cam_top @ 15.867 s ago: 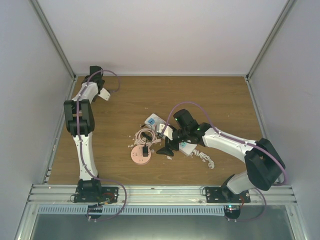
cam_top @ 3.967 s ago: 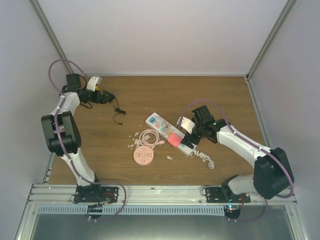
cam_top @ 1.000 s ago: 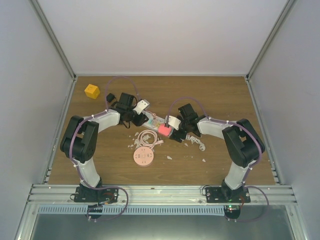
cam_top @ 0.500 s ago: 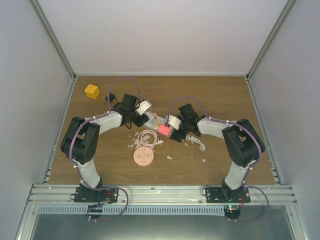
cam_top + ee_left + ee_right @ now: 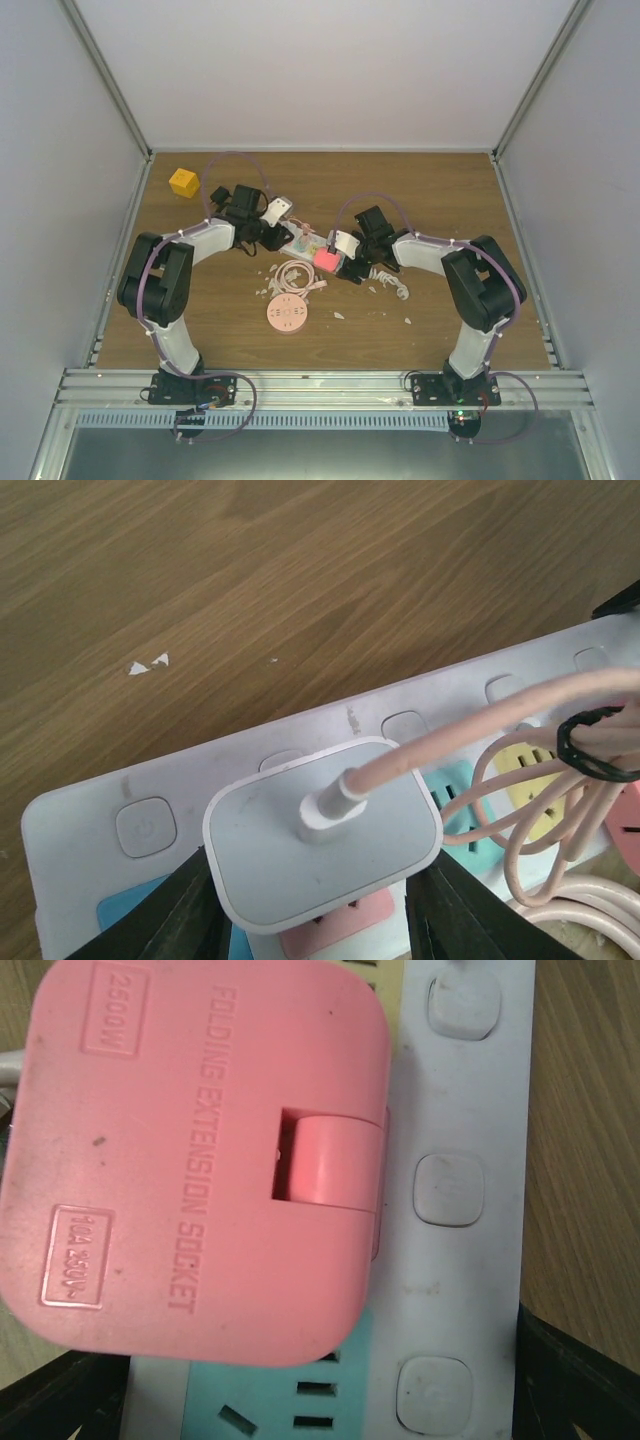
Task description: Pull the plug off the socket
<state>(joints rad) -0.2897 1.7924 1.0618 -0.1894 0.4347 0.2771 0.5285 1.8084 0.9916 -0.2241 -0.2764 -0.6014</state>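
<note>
A white socket strip [image 5: 300, 236] [image 5: 80, 820] [image 5: 460, 1260] lies mid-table. A white plug [image 5: 320, 840] with a pink cable [image 5: 480, 720] is held just above its sockets. My left gripper [image 5: 315, 905] [image 5: 283, 228] is shut on this plug, one dark finger [image 5: 170, 910] against each side. A pink folding adapter [image 5: 190, 1150] [image 5: 326, 258] sits in the strip further along. My right gripper [image 5: 320, 1400] [image 5: 345, 264] straddles the strip there, its fingers [image 5: 575, 1380] against both long edges.
A yellow cube [image 5: 183, 182] stands at the back left, with a black plug [image 5: 220, 193] beside it. A coiled pink cable [image 5: 293, 275] and a round pink disc [image 5: 287, 314] lie in front of the strip. A white curly cord [image 5: 392, 285] and small white scraps lie to the right.
My left wrist has shifted a little towards the back left while still on the plug. The right arm and the pink adapter have hardly moved.
</note>
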